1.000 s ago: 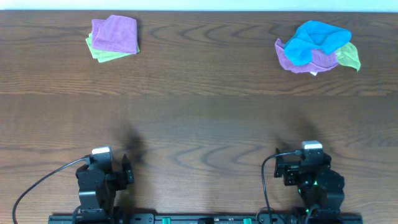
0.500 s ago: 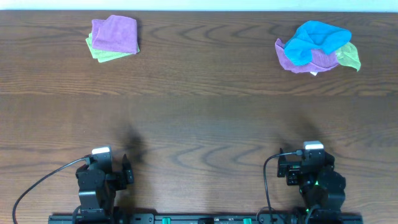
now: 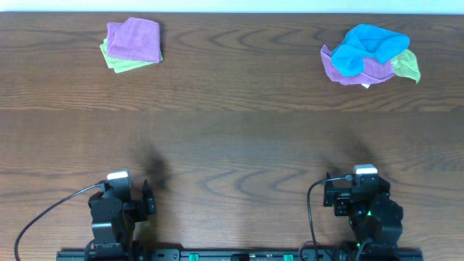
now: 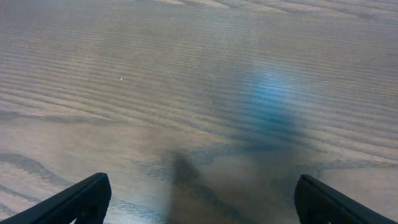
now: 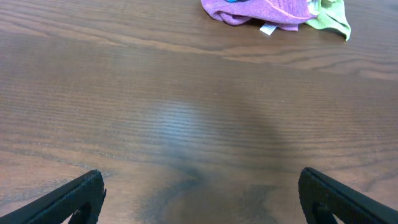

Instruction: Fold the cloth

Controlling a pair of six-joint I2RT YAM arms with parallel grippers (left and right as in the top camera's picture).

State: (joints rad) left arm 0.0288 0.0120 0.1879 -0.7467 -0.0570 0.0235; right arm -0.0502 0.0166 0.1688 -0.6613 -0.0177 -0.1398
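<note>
My left fingers point(image 4: 79, 200) and right fingers point(image 5: 73, 198) are both spread wide, pinching nothing, at 7 and 5 o'clock over the table point(image 3: 232, 138). The cloth point(image 3: 133, 38) lies folded at 11 o'clock, resting on a light-green cloth point(image 3: 114, 62), well apart from both.

Dark wood-grain table point(image 3: 232, 130) with two heaps of cloth near its far edge.
At the far left, a folded light-green cloth point(image 3: 114, 62) lies on the wood with the orchid towel point(image 3: 134, 40) stacked on it. Well apart at the far right, a bunched purple cloth point(image 3: 362, 71) lies under a bright-blue cloth point(image 3: 366, 43), and a crumpled green cloth point(image 3: 408, 67) touches its right side.
</note>
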